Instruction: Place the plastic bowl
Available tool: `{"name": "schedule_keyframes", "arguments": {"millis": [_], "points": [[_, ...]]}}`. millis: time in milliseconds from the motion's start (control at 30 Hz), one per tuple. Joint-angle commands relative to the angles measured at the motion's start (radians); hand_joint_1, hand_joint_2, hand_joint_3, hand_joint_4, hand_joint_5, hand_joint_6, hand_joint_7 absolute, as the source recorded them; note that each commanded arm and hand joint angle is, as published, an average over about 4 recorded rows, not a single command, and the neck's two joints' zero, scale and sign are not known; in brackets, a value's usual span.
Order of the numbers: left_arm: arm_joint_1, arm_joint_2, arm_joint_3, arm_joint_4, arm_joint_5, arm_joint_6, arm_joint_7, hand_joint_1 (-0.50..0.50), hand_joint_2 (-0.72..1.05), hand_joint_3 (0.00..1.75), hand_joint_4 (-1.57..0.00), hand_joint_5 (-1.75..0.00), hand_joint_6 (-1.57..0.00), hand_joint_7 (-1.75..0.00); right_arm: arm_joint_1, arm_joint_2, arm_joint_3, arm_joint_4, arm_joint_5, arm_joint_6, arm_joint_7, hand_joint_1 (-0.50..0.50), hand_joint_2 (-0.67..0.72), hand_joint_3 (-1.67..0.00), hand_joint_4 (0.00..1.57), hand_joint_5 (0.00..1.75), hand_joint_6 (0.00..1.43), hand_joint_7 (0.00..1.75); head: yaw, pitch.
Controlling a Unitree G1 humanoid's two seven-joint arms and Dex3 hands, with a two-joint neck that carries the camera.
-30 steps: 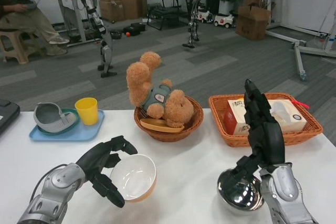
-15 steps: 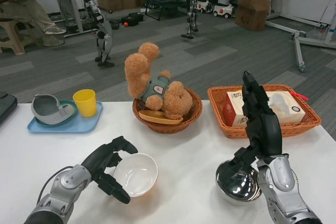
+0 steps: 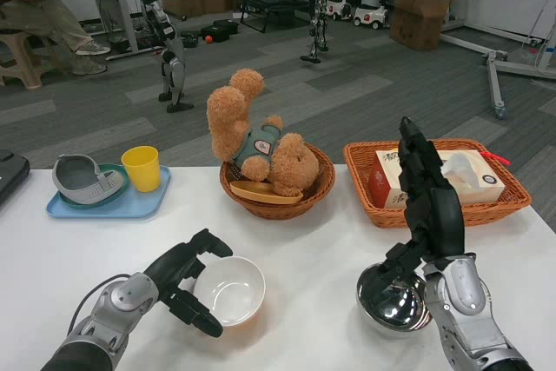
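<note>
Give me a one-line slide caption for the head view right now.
Left hand grips the white plastic bowl on the table while the right hand rises, fingers extended, beside a steel bowl.

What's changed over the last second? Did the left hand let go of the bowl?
No. The left hand still grips the white plastic bowl, which is still tilted, not level on the table. The right hand stays raised over the metal bowl. Teddy bear, baskets and tray are unmoved; the camera shifted.

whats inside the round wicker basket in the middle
A brown teddy bear lies head-down in the round basket, on a flat orange-tan dish. Anything beneath them is hidden.
</note>
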State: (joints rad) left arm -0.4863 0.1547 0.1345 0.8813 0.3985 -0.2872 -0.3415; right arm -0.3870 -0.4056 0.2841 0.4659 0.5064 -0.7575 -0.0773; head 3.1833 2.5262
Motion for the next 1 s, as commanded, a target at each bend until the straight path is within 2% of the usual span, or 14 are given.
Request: {"name": "schedule_keyframes", "arguments": {"millis": [33,67,167,200,267,333,433,500,667,867,1000], "points": [[0.006,-0.003,-0.003,0.027,0.023,0.006,0.009,0.01,0.98,0.04,-0.06,-1.75,-0.05,-1.29,0.003,-0.002,0.003,0.001,0.006,-0.007,0.001,-0.46,0.72,0.0,0.0,0.0,0.0,0.07,0.0,0.0],[0.007,-0.003,0.0,0.027,0.022,0.006,0.009,-0.02,1.0,0.04,-0.04,-1.75,-0.04,-1.24,0.003,-0.002,0.003,0.001,0.006,-0.008,0.001,-0.46,0.72,0.0,0.0,0.0,0.0,0.07,0.001,-0.002],[0.01,-0.003,0.012,0.027,0.012,0.003,0.009,-0.24,1.03,0.07,0.0,-1.75,-0.01,-0.98,0.003,-0.002,0.003,0.0,0.006,-0.007,0.001,-0.46,0.72,0.0,0.0,0.0,0.0,0.07,0.004,-0.006],[0.013,-0.003,0.017,0.027,-0.002,0.0,0.008,-0.34,1.03,0.09,0.0,-1.64,0.0,-0.86,0.003,-0.002,0.003,0.0,0.006,-0.007,0.001,-0.46,0.72,0.0,0.0,0.0,0.0,0.07,0.004,-0.007],[0.02,-0.003,0.024,0.026,-0.043,-0.019,0.007,-0.44,1.03,0.09,0.0,-1.23,0.0,-0.65,0.003,-0.002,0.003,0.0,0.006,-0.007,0.001,-0.47,0.72,0.0,0.0,0.0,0.0,0.07,0.005,-0.012],[0.033,-0.002,0.026,0.018,-0.076,-0.036,0.004,-0.49,1.05,0.09,0.0,-0.8,0.0,-0.51,0.003,-0.002,0.003,-0.001,0.006,-0.007,0.001,-0.47,0.72,0.0,0.0,0.0,0.0,0.03,0.006,-0.016],[0.049,0.001,0.027,-0.006,-0.09,-0.036,0.001,-0.5,1.05,0.09,0.0,-0.44,0.0,-0.38,0.003,-0.002,0.004,-0.001,0.006,-0.007,0.001,-0.46,0.72,0.0,0.0,0.0,0.0,0.05,0.006,-0.016],[0.054,0.002,0.029,-0.014,-0.098,-0.038,0.001,-0.5,1.05,0.09,0.0,-0.33,0.0,-0.35,0.003,-0.002,0.004,-0.001,0.006,-0.007,0.001,-0.46,0.72,0.0,0.0,0.0,0.0,0.07,0.007,-0.018],[0.069,0.004,0.052,-0.035,-0.117,-0.064,0.001,-0.5,1.05,0.09,0.0,-0.21,0.0,-0.3,0.003,-0.002,0.005,-0.002,0.006,-0.007,0.001,-0.46,0.72,0.0,0.0,0.0,0.0,0.07,0.008,-0.018],[0.083,0.004,0.062,-0.068,-0.158,-0.098,0.001,-0.5,1.05,0.09,0.0,-0.21,0.0,-0.28,0.005,-0.002,0.004,-0.004,0.006,-0.008,0.001,-0.46,0.72,0.0,0.0,0.0,0.0,0.03,0.011,-0.018],[0.096,0.004,0.079,-0.114,-0.177,-0.114,0.0,-0.5,1.0,0.0,0.0,-0.21,0.0,-0.24,0.005,-0.002,0.004,-0.005,0.007,-0.008,0.001,-0.46,0.72,0.0,0.0,0.0,0.0,0.07,0.011,-0.018]]}}
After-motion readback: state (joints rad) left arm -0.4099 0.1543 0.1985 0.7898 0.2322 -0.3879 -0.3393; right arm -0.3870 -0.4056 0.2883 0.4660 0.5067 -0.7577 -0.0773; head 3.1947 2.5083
